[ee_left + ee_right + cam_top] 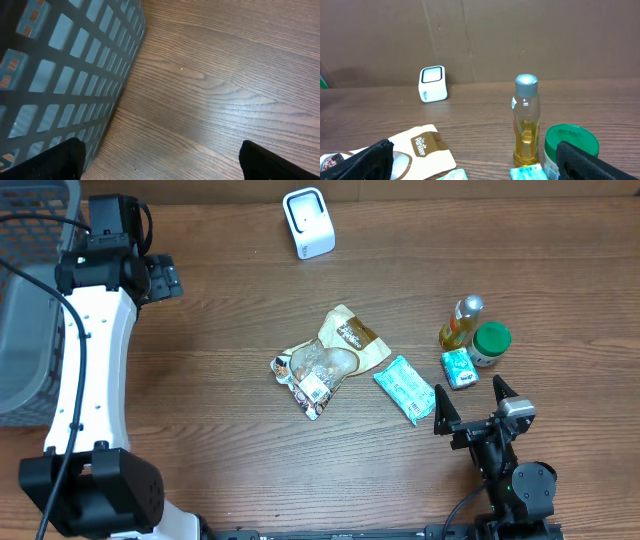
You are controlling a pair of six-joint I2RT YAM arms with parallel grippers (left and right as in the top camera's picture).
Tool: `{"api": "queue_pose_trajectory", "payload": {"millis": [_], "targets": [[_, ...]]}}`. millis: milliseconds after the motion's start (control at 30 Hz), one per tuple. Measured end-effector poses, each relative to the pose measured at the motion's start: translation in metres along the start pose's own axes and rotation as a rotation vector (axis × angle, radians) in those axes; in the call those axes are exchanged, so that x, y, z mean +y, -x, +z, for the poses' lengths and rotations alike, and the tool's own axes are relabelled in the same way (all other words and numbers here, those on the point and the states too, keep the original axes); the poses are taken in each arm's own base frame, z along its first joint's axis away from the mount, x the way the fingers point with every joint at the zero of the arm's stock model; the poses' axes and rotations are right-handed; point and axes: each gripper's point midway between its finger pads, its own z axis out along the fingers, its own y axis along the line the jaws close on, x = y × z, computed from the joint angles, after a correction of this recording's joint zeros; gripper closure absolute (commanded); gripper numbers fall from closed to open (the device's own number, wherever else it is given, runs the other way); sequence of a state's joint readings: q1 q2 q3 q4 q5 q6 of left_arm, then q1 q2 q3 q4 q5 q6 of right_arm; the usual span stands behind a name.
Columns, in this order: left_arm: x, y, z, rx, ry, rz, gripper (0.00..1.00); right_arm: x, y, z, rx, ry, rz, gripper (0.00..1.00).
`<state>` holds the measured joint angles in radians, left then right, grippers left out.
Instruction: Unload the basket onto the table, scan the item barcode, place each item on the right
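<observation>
The left jaws stand wide open and empty at the far left of the desk [220, 300], just beside the grey mesh basket [25, 330]. In the left wrist view their dark fingertips [55, 160] show in the bottom corners over bare wood, with the basket wall rising on one side. The right jaws are likewise spread wide and grip nothing. They sit at the near edge on the right arm's side and point toward the far side, with their fingertips [441, 402] near a small teal box [459, 368]. The white scanner [308, 222] stands upright at the far edge near the middle, well apart from both arms. The items lie between it and the right jaws. A crumpled brown snack pouch [340, 350] lies flat at the centre, with a teal packet [405, 388] just beside it. Farther right, a bottle of yellow liquid [461, 323] with a silver cap stands upright next to a green-lidded jar [491, 343], and the teal box lies in front of them.
</observation>
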<state>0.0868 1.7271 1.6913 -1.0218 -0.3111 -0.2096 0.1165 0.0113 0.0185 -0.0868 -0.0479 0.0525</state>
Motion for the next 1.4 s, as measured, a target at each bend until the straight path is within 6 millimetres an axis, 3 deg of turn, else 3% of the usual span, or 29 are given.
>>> {"api": "queue_pose_trajectory", "payload": {"millis": [67,133,200,233,367,467,533,700,800,967,1067,1133,1233,1400], "targets": [[0.003,0.004,-0.013,-0.029,-0.006,-0.010,0.00,0.000,0.000,0.000,0.000,0.000,-0.001,0.00],[0.011,0.011,-0.042,-0.099,-0.021,-0.033,0.01,0.000,0.000,0.000,0.000,0.000,0.000,0.00],[0.023,0.018,-0.083,-0.195,-0.041,-0.064,0.00,0.000,0.000,0.000,0.001,0.000,0.000,0.00],[0.034,0.021,-0.117,-0.277,-0.059,-0.091,0.00,0.000,0.000,0.000,0.000,0.000,-0.001,0.00],[0.066,0.014,-0.209,-0.496,-0.105,-0.163,0.00,0.000,0.000,0.000,-0.001,0.000,0.000,0.00],[0.082,0.003,-0.250,-0.598,-0.127,-0.197,0.01,0.000,0.000,0.000,0.000,0.000,0.000,0.00],[0.088,-0.003,-0.266,-0.637,-0.135,-0.209,0.00,0.000,0.000,0.000,0.000,0.000,0.000,0.00],[0.090,-0.015,-0.264,-0.611,-0.130,-0.201,0.00,0.000,0.000,0.000,-0.001,0.000,-0.001,0.00],[0.087,-0.046,-0.244,-0.541,-0.127,-0.172,0.00,0.000,0.000,0.000,0.000,0.000,-0.001,0.00],[0.078,-0.115,-0.194,-0.416,-0.141,-0.122,0.00,0.000,0.000,0.000,0.001,0.000,-0.001,0.00],[0.074,-0.144,-0.167,-0.383,-0.141,-0.112,0.00,0.000,0.000,0.000,-0.002,0.000,-0.001,0.00],[0.072,-0.149,-0.159,-0.426,-0.154,-0.123,0.01,0.000,0.000,0.000,-0.001,0.000,-0.001,0.00],[0.072,-0.135,-0.172,-0.608,-0.200,-0.176,0.00,0.000,0.000,0.000,-0.002,0.000,-0.001,0.00],[0.086,-0.110,-0.236,-1.032,-0.293,-0.297,0.01,0.000,0.000,0.000,-0.001,0.000,-0.001,0.00]]}}
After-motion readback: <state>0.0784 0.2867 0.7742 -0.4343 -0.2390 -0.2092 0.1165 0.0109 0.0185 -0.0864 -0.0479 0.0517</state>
